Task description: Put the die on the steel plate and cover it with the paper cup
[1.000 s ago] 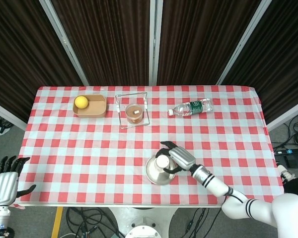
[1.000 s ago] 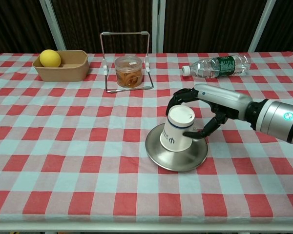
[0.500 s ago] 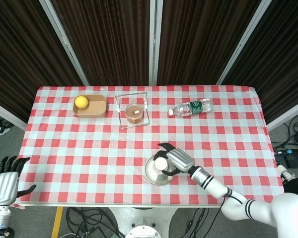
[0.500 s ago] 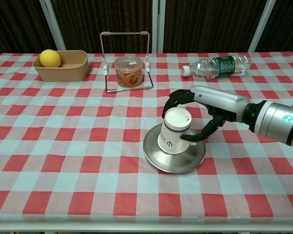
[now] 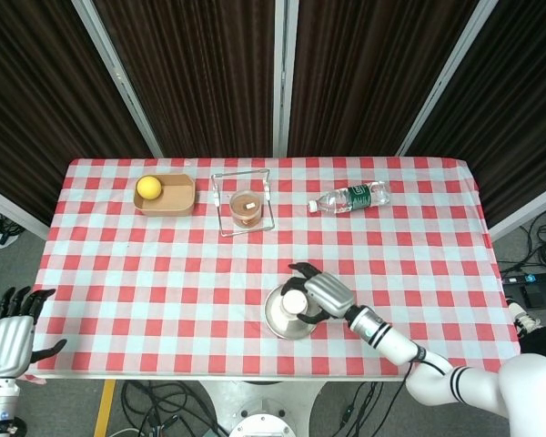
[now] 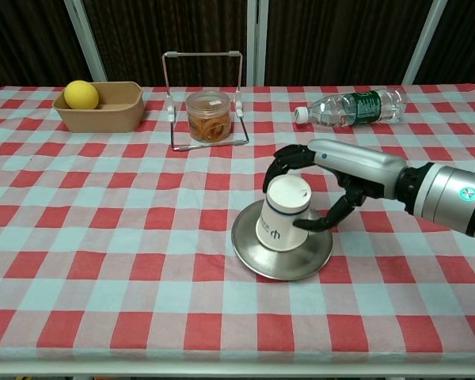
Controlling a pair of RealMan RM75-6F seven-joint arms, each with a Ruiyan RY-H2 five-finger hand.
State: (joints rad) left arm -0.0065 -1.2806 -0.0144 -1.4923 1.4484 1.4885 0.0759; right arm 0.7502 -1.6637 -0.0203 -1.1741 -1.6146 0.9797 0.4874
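Right hand grips inverted paper cup tilted on steel plate, lower centre; die unseen; release pending.

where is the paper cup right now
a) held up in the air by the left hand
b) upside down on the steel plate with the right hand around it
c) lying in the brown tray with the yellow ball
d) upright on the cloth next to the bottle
b: the paper cup sits inverted, slightly tilted, on the steel plate, with the right hand wrapped around it.
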